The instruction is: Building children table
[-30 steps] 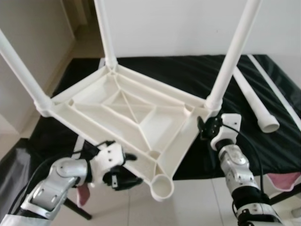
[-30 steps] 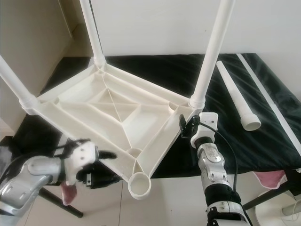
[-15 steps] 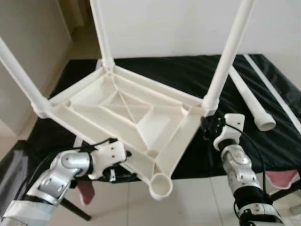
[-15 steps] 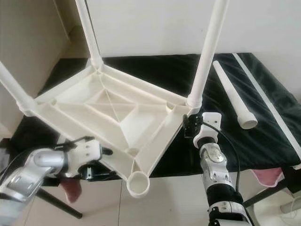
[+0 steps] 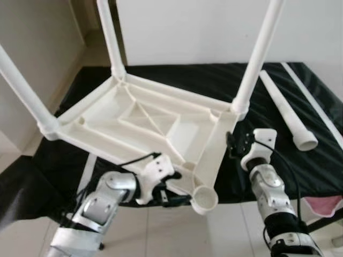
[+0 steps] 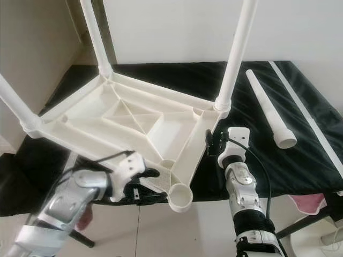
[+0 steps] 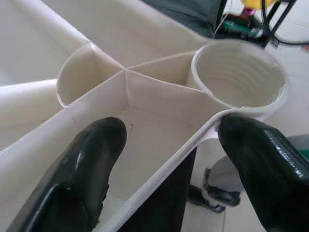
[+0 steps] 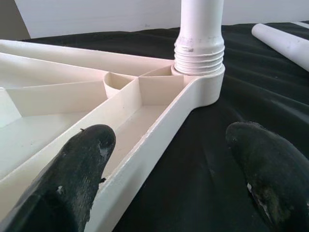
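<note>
A white plastic children's table (image 5: 102,131) lies upside down on a black-covered surface. Three legs stand screwed into it: the far one (image 5: 109,37), one on the right (image 5: 260,53) and one on the left (image 5: 21,88). The near corner has an empty threaded socket (image 5: 205,199). A loose white leg (image 5: 284,110) lies on the cloth to the right. My left gripper (image 5: 171,195) is open, its fingers (image 7: 91,159) straddling the rim beside the empty socket (image 7: 239,72). My right gripper (image 5: 233,144) is open, straddling the edge below the right leg's base (image 8: 199,50).
A flat white stripe runs along the cloth's right side. The near edge of the black surface (image 5: 236,195) drops to a tiled floor (image 5: 225,230). A pink item (image 5: 324,206) sits low on the right. A white wall stands behind.
My left gripper has moved right along the near edge and now straddles the rim by the empty socket. The socket corner has swung right. The right gripper has held its place.
</note>
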Controlling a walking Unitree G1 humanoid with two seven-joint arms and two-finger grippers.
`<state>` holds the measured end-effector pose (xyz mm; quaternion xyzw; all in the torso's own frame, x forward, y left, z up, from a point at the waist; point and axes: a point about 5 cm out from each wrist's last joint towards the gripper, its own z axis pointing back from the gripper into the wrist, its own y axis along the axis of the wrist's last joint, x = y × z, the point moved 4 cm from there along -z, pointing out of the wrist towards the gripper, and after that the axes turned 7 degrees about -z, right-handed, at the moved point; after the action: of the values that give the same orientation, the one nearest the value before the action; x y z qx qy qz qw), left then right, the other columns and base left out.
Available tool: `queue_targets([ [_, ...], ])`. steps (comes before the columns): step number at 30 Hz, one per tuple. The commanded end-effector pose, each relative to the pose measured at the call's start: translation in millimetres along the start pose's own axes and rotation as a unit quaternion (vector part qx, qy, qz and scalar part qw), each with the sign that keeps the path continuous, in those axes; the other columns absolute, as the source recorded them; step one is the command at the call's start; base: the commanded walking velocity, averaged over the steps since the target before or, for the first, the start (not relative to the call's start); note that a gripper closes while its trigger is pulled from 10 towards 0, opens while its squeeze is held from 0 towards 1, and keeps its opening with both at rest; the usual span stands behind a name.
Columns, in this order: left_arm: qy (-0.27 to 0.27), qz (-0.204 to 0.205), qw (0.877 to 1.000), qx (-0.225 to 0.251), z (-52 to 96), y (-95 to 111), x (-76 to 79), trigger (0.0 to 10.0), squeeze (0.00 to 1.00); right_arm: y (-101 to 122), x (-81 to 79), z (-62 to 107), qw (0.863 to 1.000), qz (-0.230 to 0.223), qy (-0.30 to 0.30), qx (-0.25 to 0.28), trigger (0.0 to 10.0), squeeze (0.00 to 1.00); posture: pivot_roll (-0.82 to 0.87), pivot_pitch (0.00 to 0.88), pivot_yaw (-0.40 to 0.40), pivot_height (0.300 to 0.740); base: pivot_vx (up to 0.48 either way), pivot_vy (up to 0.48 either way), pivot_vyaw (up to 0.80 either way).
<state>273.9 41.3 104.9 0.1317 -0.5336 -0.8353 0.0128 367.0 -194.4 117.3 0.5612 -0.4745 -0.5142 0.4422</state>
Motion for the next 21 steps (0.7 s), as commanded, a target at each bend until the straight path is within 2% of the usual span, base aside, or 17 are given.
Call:
queue_targets([
  [1, 0.174, 0.006, 0.984, -0.045, 2.0, -15.1, -28.1, 10.0, 0.00, -4.8, 2.2, 2.6, 1.000, -0.007, -0.007, -0.009, 10.0, 0.00, -0.02, 0.017, 0.026, 0.740, 0.000, 0.000, 0.00],
  [5, 0.197, -0.001, 0.979, -0.054, -6.5, -11.5, -36.9, 10.0, 0.00, -4.0, 0.9, 2.3, 1.000, -0.009, -0.010, -0.007, 10.0, 0.00, -0.03, 0.008, 0.030, 0.740, 0.000, 0.000, 0.00],
  [11, 0.229, -0.003, 0.971, -0.062, -10.0, -11.3, -47.2, 10.0, 0.00, -2.6, -0.5, 1.6, 1.000, -0.011, -0.011, -0.004, 10.0, 0.00, -0.03, 0.006, 0.032, 0.740, 0.000, 0.000, 0.00],
  [12, 0.255, 0.017, 0.965, -0.057, -11.1, -10.5, -54.8, 10.0, 0.00, -2.2, -0.9, 1.4, 1.000, -0.012, -0.011, -0.002, 10.0, 0.00, -0.03, 0.005, 0.033, 0.740, 0.000, 0.000, 0.00],
  [13, 0.255, 0.017, 0.965, -0.057, -11.1, -10.5, -54.8, 10.0, 0.00, -2.2, -0.9, 1.4, 1.000, -0.012, -0.011, -0.002, 10.0, 0.00, -0.03, 0.005, 0.033, 0.740, 0.000, 0.000, 0.00],
  [14, 0.293, 0.047, 0.954, -0.052, -12.5, -9.0, -66.6, 10.0, 0.00, -1.5, -1.0, 1.2, 1.000, -0.015, -0.014, 0.000, 10.0, 0.00, -0.03, 0.009, 0.032, 0.740, 0.000, 0.000, 0.00],
  [15, 0.307, 0.048, 0.949, -0.055, -12.1, -8.5, -71.2, 10.0, 0.00, -1.2, -1.0, 1.0, 1.000, -0.017, -0.016, 0.000, 10.0, 0.00, -0.03, 0.011, 0.033, 0.740, 0.000, 0.000, 0.00],
  [18, 0.315, 0.045, 0.946, -0.057, -11.6, -8.2, -73.8, 10.0, 0.00, -1.0, -1.0, 0.9, 1.000, -0.017, -0.016, 0.001, 10.0, 0.00, -0.03, 0.011, 0.033, 0.740, 0.000, 0.000, 0.00],
  [20, 0.355, 0.057, 0.931, -0.065, -5.6, -9.4, -88.2, 10.0, 0.00, -0.9, -0.7, 1.3, 1.000, -0.019, -0.019, 0.001, 10.0, 0.00, -0.03, 0.017, 0.034, 0.740, 0.000, 0.000, 0.00],
  [21, 0.371, 0.050, 0.925, -0.072, -3.1, -9.3, -94.4, 10.0, 0.00, -1.0, -0.2, 1.5, 1.000, -0.019, -0.021, 0.001, 10.0, 0.00, -0.03, 0.018, 0.034, 0.740, 0.000, 0.000, 0.00],
])
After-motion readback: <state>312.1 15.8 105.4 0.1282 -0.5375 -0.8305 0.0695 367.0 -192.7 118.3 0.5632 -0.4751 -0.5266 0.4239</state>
